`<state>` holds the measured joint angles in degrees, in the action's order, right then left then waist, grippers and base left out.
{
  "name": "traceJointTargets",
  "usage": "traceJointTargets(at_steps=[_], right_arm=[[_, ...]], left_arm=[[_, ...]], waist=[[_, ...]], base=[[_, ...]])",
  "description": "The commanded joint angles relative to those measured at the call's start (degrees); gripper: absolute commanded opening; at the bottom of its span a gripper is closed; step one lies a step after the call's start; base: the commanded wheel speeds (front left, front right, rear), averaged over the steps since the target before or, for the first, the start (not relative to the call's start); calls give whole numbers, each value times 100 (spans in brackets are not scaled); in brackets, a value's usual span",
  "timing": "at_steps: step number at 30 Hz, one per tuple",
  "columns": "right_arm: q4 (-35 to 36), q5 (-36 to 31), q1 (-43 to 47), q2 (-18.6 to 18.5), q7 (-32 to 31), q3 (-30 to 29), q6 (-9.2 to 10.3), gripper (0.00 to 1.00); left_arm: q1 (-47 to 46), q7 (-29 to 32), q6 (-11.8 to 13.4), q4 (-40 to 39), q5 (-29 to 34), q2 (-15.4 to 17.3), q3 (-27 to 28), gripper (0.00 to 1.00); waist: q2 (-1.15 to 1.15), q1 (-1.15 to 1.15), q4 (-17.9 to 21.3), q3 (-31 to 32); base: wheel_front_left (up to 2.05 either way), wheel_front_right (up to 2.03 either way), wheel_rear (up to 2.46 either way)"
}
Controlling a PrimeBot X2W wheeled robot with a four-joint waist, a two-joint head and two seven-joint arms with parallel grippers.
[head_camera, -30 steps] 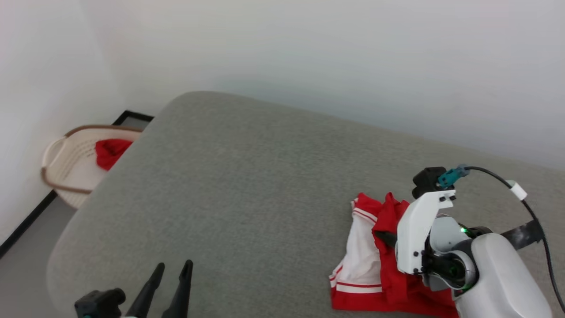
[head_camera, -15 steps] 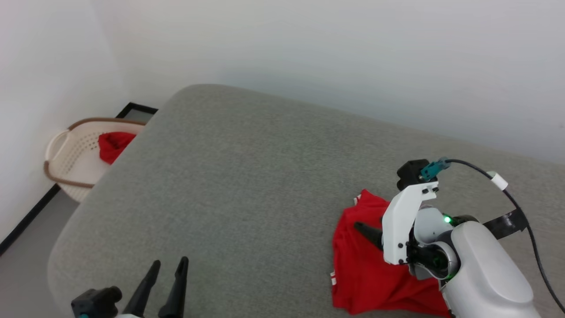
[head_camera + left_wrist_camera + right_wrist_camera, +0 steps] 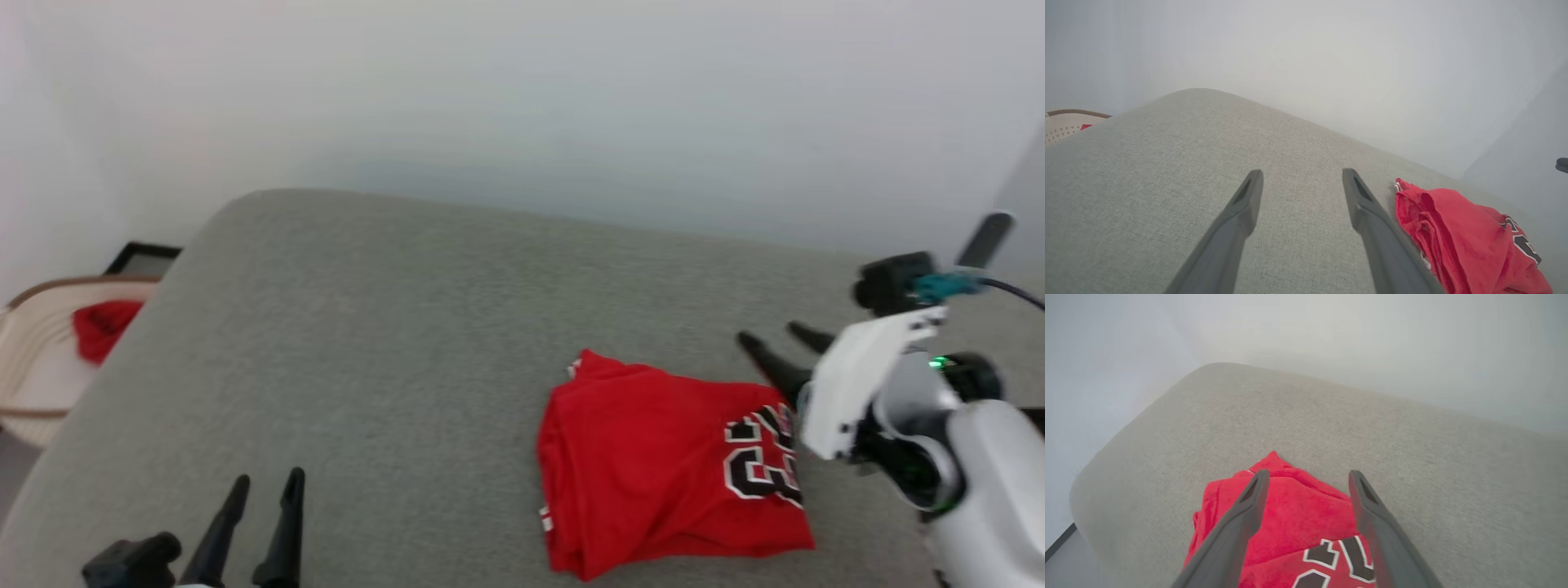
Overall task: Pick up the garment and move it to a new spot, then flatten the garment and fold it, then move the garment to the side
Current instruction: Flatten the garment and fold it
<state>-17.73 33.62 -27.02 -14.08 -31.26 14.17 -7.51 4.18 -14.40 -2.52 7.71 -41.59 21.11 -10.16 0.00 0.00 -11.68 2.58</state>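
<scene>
Position: the garment point(image 3: 653, 465) lies folded on the right half of the grey upholstered surface point(image 3: 392, 327), towards its near edge. The right gripper point(image 3: 770, 332) stands at the garment's far right corner, fingers spread apart with nothing between them. The grip is released. In the right wrist view the red cloth lies below and between the two fingers; whether the tips touch it cannot be determined. The left gripper point(image 3: 269, 477) rests at the lower left, well apart from the garment, its fingers likewise spread and empty.

Orientation: the garment forms a rough rectangle, long axis running left to right across the head view and tilted slightly. The black, white-edged number print sits at the right end, nearest the right gripper. The stacked fold edges face left, and one red corner points towards the wall point(image 3: 522, 98).

Surroundings: the surface has rounded corners and stands close to a plain pale wall. Beyond its left end a cream basket point(image 3: 33, 384) with a brown rim sits on the floor, holding a small red cloth point(image 3: 102, 327).
</scene>
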Motion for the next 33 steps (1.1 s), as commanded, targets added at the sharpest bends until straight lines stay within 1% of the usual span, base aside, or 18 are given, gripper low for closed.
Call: traceJointTargets(at_steps=[1,4,5,9,16,20,28,33], right_arm=[[159,8,175,-163,269,-18,4,100],[391,12,395,-420,734,-83,4,100],[391,12,395,-420,734,-83,4,100],[627,-114,758,-762,1378,-89,4,100],[860,-313,1325,-1127,2585,-59,4,100],[826,-362,1699,-1144,3186,-143,4,100],[803,-390,2172,-978,3632,-349,4,100],[836,-475,2413,-881,3771,-483,4,100]], left_arm=[[64,-30,41,-61,53,23,78,100],[120,-50,72,-140,127,55,181,100],[120,-50,72,-140,127,55,181,100],[208,-59,103,-214,210,90,294,100],[334,-71,55,-287,342,115,505,100],[402,-75,-12,-279,448,102,650,100],[448,-67,-88,-302,646,53,861,100],[521,-67,-124,-313,759,34,1014,100]], waist=[[0,0,419,28],[0,0,649,24],[0,0,649,24],[0,0,907,22],[0,0,1219,41],[0,0,1327,102],[0,0,1388,169],[0,0,1410,182]], base=[[0,0,0],[0,0,0],[0,0,0],[0,0,0],[0,0,0],[0,0,0],[0,0,0],[0,0,0]])
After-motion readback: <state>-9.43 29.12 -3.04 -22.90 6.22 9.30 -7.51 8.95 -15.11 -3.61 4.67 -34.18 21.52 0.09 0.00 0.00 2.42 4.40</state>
